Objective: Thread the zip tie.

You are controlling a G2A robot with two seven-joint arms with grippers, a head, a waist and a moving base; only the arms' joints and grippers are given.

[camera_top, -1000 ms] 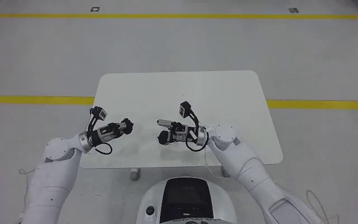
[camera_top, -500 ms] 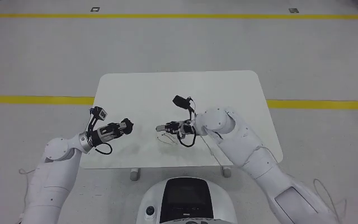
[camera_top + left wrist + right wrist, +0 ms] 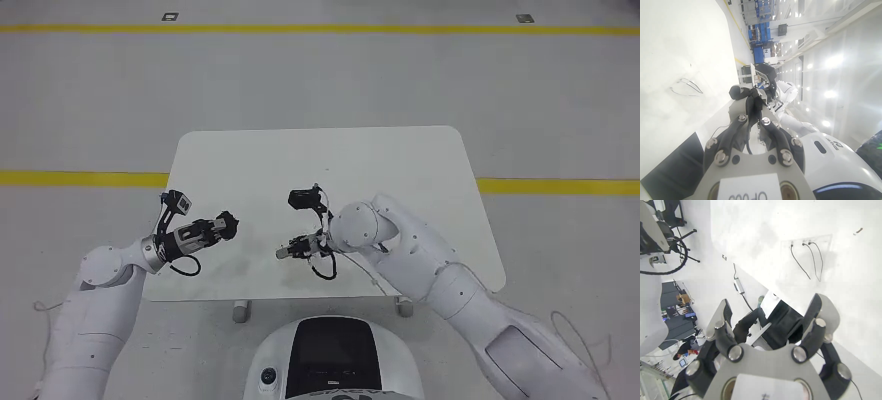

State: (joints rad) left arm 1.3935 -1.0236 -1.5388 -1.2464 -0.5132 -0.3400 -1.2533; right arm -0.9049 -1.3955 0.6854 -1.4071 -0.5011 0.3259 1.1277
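Your right hand (image 3: 770, 303) is spread wide, near three black zip ties (image 3: 810, 258) lying flat on the worktop (image 3: 753, 228). Your left hand (image 3: 746, 93) is pressed together, well apart from them.

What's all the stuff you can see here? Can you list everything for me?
table: one, white, in front of the robot.
zip ties: three, black, side by side on the table.
clear sheet: seemingly one, see-through, flat under the zip ties.
small scrap: one, brownish, on the table apart from the ties.
floor lines: two, yellow, across the grey floor.
left gripper: one, shut, over the table's left part.
right gripper: one, open, near the zip ties.
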